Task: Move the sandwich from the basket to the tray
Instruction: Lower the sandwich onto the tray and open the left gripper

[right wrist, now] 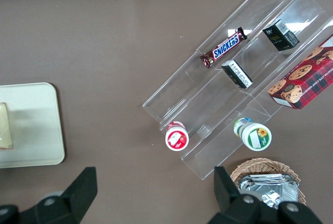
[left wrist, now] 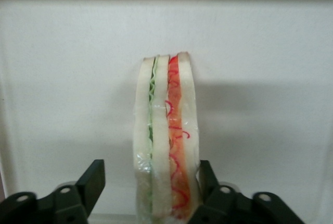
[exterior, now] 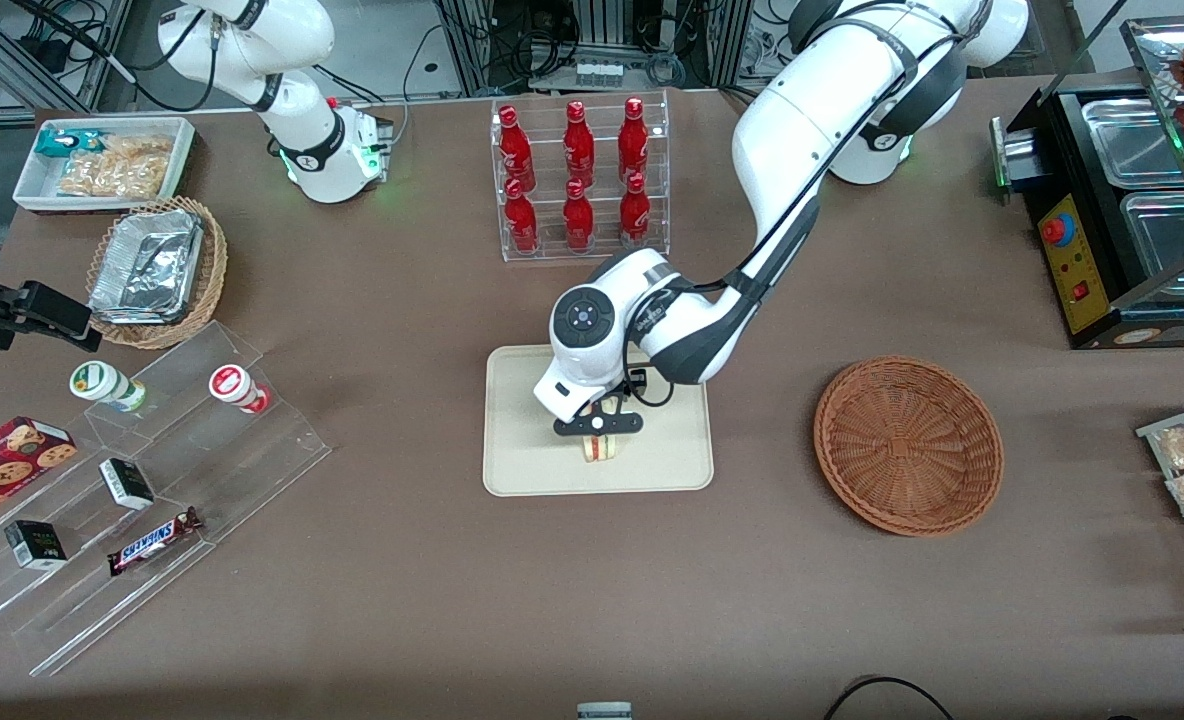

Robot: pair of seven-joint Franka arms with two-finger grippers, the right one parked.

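Sandwich down on the tray, claw spread around it.

The triangular white-bread sandwich with red and green filling stands on edge on the cream rectangular tray. The left gripper straddles it, one finger apart from the bread. The reddish-brown round wicker basket sits nearby.

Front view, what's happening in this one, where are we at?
The left arm's gripper is down over the tray, with the sandwich standing on edge on the tray between its fingers. There is a gap on one side, so the fingers look open. The basket, beside the tray toward the working arm's end of the table, holds nothing. The sandwich looks delivered, with the gripper not yet lifted away.
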